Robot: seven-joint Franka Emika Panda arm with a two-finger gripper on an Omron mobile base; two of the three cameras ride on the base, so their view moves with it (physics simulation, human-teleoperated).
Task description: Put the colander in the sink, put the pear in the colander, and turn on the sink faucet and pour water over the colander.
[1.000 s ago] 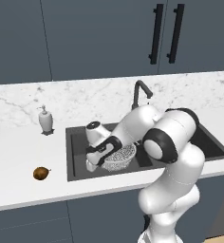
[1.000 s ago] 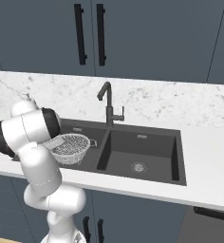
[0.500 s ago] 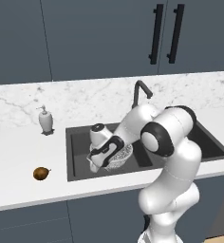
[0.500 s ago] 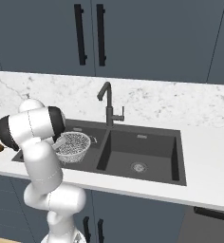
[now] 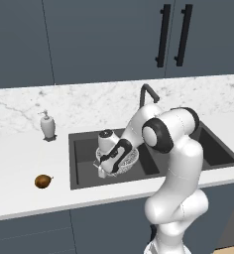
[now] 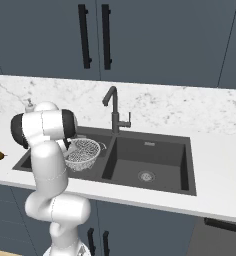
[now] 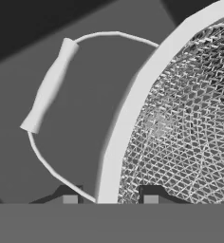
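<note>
Gripper (image 7: 107,197) straddles the colander (image 7: 180,123) rim, 1 fingertip (image 7: 69,195) outside, the other inside the mesh; fingers open around the rim, side handle at 10 o'clock in the hand view. Colander (image 5: 125,156) sits over the left basin of the sink (image 5: 84,149), tilted. Pear (image 5: 43,181) on the counter (image 5: 25,163) at 9 o'clock of the sink, well apart. Sink faucet (image 6: 113,112) at 12 o'clock behind the basins. Soap dispenser (image 5: 47,125) at 10 o'clock.
</note>
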